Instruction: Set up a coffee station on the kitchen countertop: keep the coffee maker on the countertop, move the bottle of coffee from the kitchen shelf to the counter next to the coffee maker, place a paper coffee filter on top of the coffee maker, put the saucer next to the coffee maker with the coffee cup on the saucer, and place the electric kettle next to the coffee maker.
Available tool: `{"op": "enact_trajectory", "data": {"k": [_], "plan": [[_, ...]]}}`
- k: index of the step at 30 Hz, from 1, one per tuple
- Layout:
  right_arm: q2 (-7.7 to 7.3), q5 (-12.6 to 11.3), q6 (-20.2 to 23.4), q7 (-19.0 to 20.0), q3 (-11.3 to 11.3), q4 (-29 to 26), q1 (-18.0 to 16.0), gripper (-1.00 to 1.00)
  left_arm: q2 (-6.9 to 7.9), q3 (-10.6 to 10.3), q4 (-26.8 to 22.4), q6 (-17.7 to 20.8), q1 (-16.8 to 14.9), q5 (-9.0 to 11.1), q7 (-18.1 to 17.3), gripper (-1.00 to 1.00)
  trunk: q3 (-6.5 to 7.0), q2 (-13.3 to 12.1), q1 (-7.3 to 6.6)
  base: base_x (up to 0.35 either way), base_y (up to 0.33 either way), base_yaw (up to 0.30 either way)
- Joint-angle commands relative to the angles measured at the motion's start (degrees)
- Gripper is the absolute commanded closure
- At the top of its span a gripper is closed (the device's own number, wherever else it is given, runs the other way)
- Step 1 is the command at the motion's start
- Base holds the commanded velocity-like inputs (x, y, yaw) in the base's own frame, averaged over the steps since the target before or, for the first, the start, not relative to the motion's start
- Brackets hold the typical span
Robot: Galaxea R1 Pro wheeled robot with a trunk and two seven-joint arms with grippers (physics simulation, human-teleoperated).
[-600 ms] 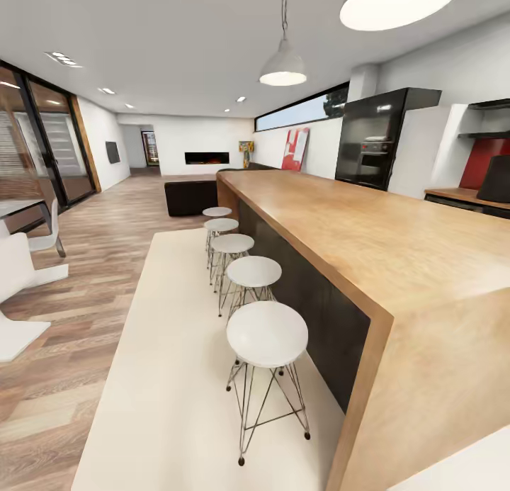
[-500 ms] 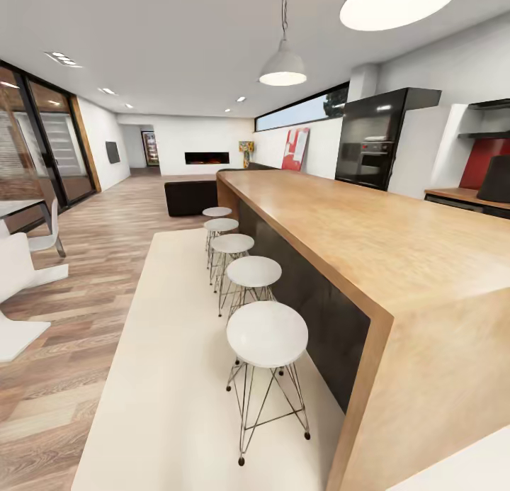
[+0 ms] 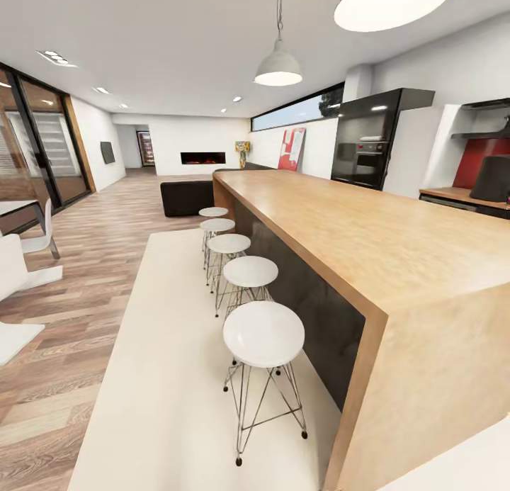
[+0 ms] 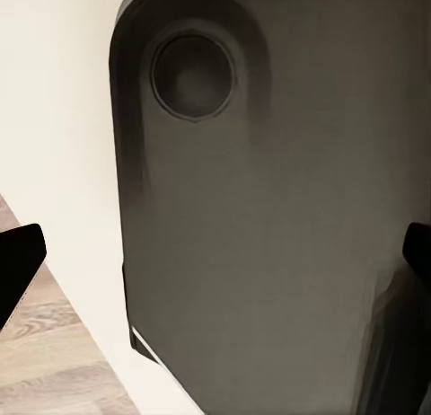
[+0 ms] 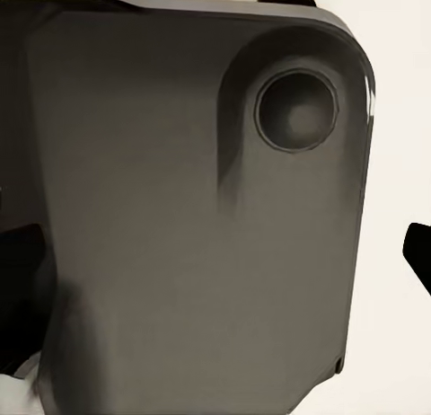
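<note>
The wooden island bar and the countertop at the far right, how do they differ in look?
The island bar is long and runs through the room with white stools beside it; the countertop shows as a short strip against the wall, carrying the dark coffee maker. Both have light wood tops.

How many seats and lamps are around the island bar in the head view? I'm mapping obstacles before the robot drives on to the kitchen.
White round stools along the island bar: 5
White chairs at the left edge, cut off by the frame: 2
Pendant lamps overhead: 2
Total: 9
</note>
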State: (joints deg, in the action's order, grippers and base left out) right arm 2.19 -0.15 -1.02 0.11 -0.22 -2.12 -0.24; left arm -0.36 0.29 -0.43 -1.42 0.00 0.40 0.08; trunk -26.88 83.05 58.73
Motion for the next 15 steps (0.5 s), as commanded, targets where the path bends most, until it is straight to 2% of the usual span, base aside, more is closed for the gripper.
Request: {"op": "enact_trajectory", "data": {"k": [1,13,15], "plan": [[0.01,-0.02,-0.29,0.02,-0.03,0.01,-0.02,-1.0,0.0,0.0,-0.01,-0.15,0.0,0.06,0.01,-1.0,-0.05,0.03,0.0,0.0,0.0,-0.233],[0.01,-0.02,-2.68,-0.02,-0.14,0.01,-0.02,-1.0,-0.17,-0.1,0.0,0.28,0.0,0.16,-0.25,-1.0,-0.05,0.03,0.0,0.0,0.0,-0.285],[0.01,-0.06,-2.78,-0.02,-0.21,0.01,-0.02,-1.0,-0.17,0.0,0.06,0.4,0.0,0.29,-0.26,-1.0,0.31,-0.78,-0.44,0.0,0.0,-0.295]]}}
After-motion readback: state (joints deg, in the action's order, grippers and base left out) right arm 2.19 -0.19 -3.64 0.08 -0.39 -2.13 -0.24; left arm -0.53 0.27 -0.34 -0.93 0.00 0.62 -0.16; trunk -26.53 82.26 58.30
